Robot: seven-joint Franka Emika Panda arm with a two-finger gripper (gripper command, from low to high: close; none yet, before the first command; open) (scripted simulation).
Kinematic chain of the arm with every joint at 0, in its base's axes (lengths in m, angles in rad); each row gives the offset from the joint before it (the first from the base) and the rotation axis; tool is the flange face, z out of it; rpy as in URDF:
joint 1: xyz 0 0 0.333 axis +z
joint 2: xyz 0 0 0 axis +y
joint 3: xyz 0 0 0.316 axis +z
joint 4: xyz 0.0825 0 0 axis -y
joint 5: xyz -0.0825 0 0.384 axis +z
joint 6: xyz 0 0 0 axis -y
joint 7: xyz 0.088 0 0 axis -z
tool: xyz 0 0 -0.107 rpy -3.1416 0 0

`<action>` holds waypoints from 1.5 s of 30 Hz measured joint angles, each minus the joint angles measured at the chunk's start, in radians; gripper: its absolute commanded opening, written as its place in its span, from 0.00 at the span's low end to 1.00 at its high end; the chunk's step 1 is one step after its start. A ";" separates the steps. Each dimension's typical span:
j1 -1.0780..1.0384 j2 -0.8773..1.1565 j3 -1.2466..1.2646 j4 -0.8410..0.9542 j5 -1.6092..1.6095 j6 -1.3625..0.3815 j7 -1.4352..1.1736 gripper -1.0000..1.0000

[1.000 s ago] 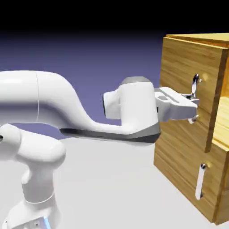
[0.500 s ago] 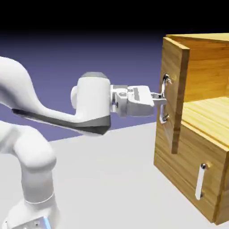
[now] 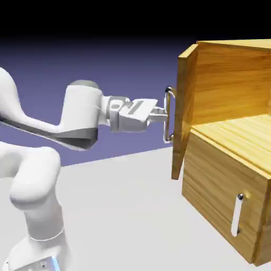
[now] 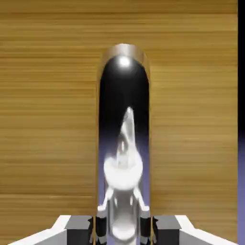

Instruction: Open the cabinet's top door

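The gripper (image 3: pixel 165 115) is clamped on the long silver handle (image 3: pixel 168 114) of the top door (image 3: pixel 184 114), which stands swung wide out from the cabinet (image 3: pixel 233 143), baring the wooden shelf inside. In the hand view the handle (image 4: pixel 123 143) fills the space between the fingertips (image 4: pixel 97 225). No writing or labels show

cabinet (image 3: pixel 227 159): I am seeing its right side running off the exterior view's edge.
my arm (image 3: pixel 32 159): it is leaving the frame at left.
top door (image 4: pixel 48 119): it is overfilling my hand view.

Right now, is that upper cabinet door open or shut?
Open: the top door stands swung out from the cabinet, baring the inside.
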 measured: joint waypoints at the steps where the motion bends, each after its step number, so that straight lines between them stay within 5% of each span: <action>1: -0.033 -0.022 0.031 -0.009 0.041 0.018 -0.011 0.00; 12: -0.029 -0.222 0.171 -0.127 0.519 -0.060 -0.353 0.00; 24: 0.236 -0.342 0.471 -0.143 1.020 -0.527 -0.573 0.00; 33: 0.257 -0.258 0.790 0.043 1.318 -0.918 -0.583 0.00; 45: -0.039 -0.151 1.106 0.474 1.552 -1.363 -0.595 0.00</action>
